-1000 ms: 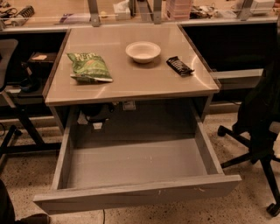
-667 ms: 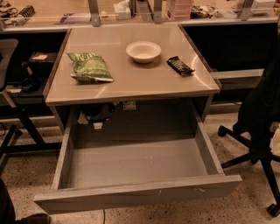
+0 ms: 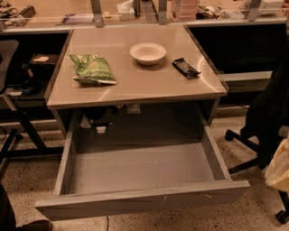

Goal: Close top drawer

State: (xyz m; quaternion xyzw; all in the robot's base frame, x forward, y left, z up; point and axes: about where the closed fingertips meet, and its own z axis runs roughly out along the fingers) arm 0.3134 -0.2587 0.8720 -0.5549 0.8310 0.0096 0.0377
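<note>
One top drawer [image 3: 144, 199] is being shown pulled out beyond the front edge of the counter [image 3: 144, 83], its long front panel lying parallel to that edge; a push toward the back edge is judged needed. Whether the gripper is being shown cannot be told; its state and bearing cannot be told either.

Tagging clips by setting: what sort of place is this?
Probably an office or lab: a desk with its top drawer pulled open, a rolling office chair beside it, a cluttered bench behind. Whether the hand is in view cannot be told.
</note>
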